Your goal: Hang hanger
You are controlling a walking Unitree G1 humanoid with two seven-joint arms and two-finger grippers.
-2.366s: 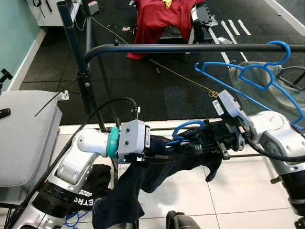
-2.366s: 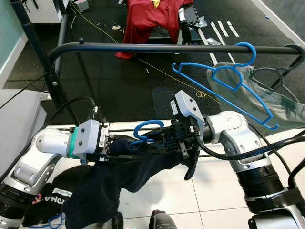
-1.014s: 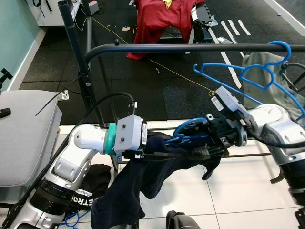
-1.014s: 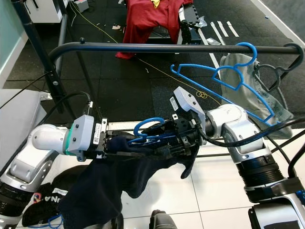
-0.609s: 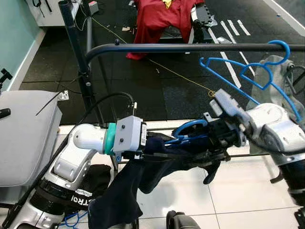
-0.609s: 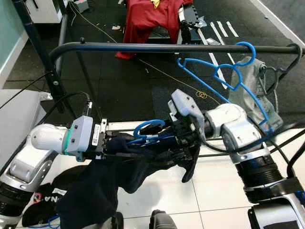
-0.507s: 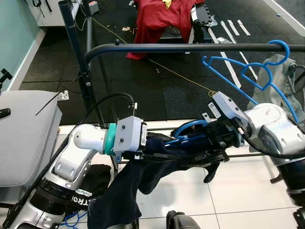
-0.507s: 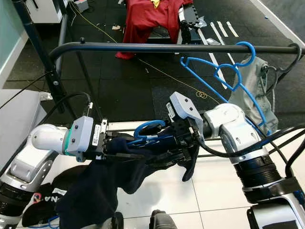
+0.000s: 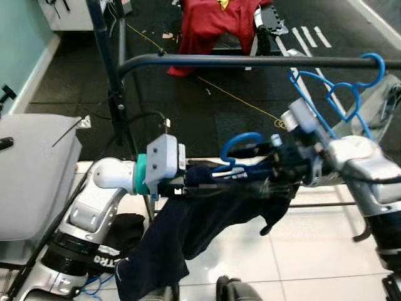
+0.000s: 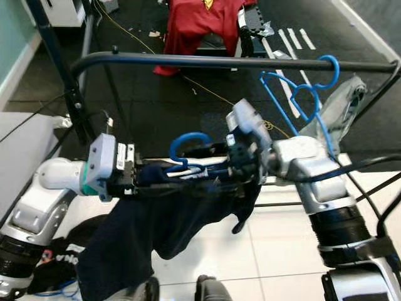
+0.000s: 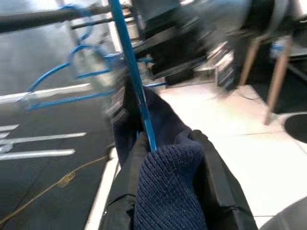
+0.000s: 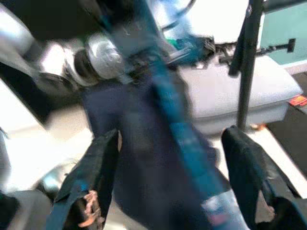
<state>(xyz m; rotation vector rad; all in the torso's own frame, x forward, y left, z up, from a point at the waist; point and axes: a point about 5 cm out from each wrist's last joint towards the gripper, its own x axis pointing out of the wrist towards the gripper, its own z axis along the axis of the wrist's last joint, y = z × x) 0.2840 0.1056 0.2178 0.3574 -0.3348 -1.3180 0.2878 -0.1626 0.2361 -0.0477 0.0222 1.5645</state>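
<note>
A blue hanger carrying a navy garment (image 9: 200,219) is held level between my two arms, below the black rail (image 9: 250,61). Its hook (image 9: 240,143) points up, under the rail and apart from it. My left gripper (image 9: 190,180) is shut on the hanger's left end and the knit cloth; in the left wrist view the blue bar (image 11: 139,96) runs out from between the fingers (image 11: 216,187). My right gripper (image 9: 268,177) stands open at the hanger's right end. In the right wrist view its fingers (image 12: 91,182) are wide apart with the blue bar (image 12: 177,124) and cloth between them.
A second blue hanger (image 9: 338,88) hangs at the rail's right end, beside a grey garment (image 9: 387,94). The rack's upright pole (image 9: 109,63) stands at left. A grey cushion (image 9: 31,175) is at far left, a black bag (image 9: 119,232) on the floor tiles, a red garment (image 9: 213,22) behind.
Both arms have lifted the hanger and navy garment, so its hook is closer to the rail. The blue hanger and grey garment on the rail have swung right. The camera has shifted slightly.
</note>
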